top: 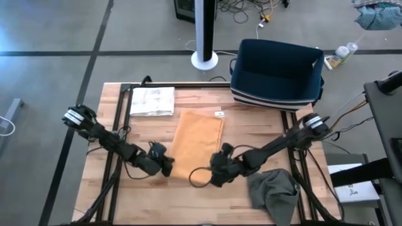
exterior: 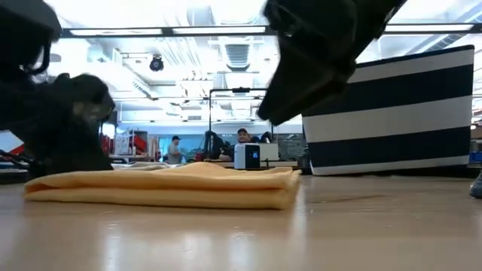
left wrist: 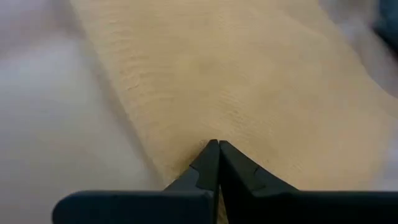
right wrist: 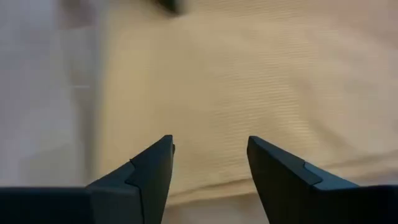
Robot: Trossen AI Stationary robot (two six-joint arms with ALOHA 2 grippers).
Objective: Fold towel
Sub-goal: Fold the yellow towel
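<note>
Left gripper is clenched, its two fingers pressed tip to tip with nothing seen between them; the tips sit at the near left edge of the orange towel. Whether they touch the cloth cannot be determined. Right gripper is released, its fingers spread apart and holding nothing, poised over the towel's near right corner; in the low view it hangs above the cloth, clear of it.

Towel condition: folded into a long rectangle, lying flat at the middle of the wooden table, its long sides running from near to far. The low view shows stacked layers with a rounded fold at the right end.

Other items noted:
- Folded white cloth at the far left of the table, apart from the orange towel.
- Navy bin with white stripes at the far right edge of the table.
- Small white tag just beyond the towel's far right corner.
- Crumpled grey cloth at the near right corner of the table, beside the right arm.
- White post on a round base on the floor beyond the table.
- People seated in the room behind, seen in the low view.
</note>
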